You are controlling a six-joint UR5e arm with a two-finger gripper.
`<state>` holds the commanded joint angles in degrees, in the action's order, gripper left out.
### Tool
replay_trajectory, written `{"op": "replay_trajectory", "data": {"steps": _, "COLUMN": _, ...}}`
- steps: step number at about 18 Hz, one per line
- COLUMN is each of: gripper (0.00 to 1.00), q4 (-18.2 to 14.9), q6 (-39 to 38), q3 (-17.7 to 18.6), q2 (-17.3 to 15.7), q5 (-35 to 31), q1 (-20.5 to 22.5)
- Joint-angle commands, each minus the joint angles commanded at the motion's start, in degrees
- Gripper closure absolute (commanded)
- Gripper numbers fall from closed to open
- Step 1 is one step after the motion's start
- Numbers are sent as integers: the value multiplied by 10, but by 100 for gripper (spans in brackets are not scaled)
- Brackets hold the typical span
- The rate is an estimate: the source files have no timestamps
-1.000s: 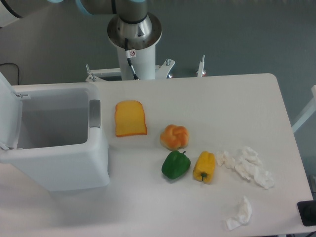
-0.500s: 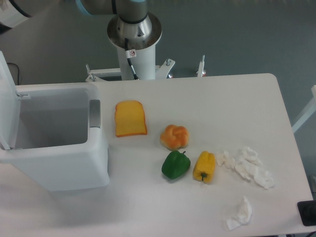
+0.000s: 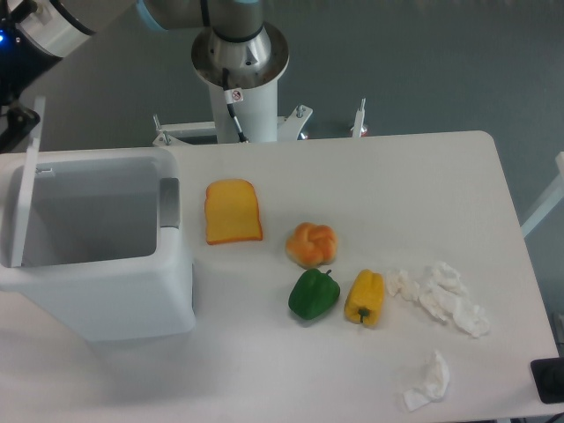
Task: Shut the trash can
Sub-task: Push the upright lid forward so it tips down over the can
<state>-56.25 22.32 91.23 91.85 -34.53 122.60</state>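
The large boxy white plastic trash can (image 3: 97, 256) left of the toast slice (image 3: 233, 211) is unclosed, its flat lid (image 3: 25, 181) upright; the gripper (image 3: 16, 123) grip cannot be told

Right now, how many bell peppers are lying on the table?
2. The green bell pepper lies just below the bread roll; the yellow bell pepper lies right beside it, on the side toward the crumpled tissues. None seems hidden.
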Motion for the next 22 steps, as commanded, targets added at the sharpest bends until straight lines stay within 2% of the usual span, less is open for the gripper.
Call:
{"op": "replay_trajectory", "data": {"steps": 5, "gripper": 0, "q4": -2, "q6": 40, "q3": 15, "q2": -4, "q5": -25, "q1": 9}}
{"op": "replay_trajectory", "data": {"steps": 8, "gripper": 0, "q4": -3, "q6": 44, "q3": 16, "q2": -3, "q5": -30, "q1": 18}}
{"op": "replay_trajectory", "data": {"steps": 11, "gripper": 0, "q4": -3, "q6": 43, "q3": 33, "q2": -3, "q5": -33, "q1": 23}}
{"op": "replay_trajectory", "data": {"steps": 15, "gripper": 0, "q4": -7, "q6": 35, "q3": 41, "q2": -2, "q5": -29, "q1": 38}}
{"op": "replay_trajectory", "data": {"steps": 22, "gripper": 0, "q4": -8, "q6": -22, "q3": 51, "q2": 0, "q5": -24, "q1": 69}}
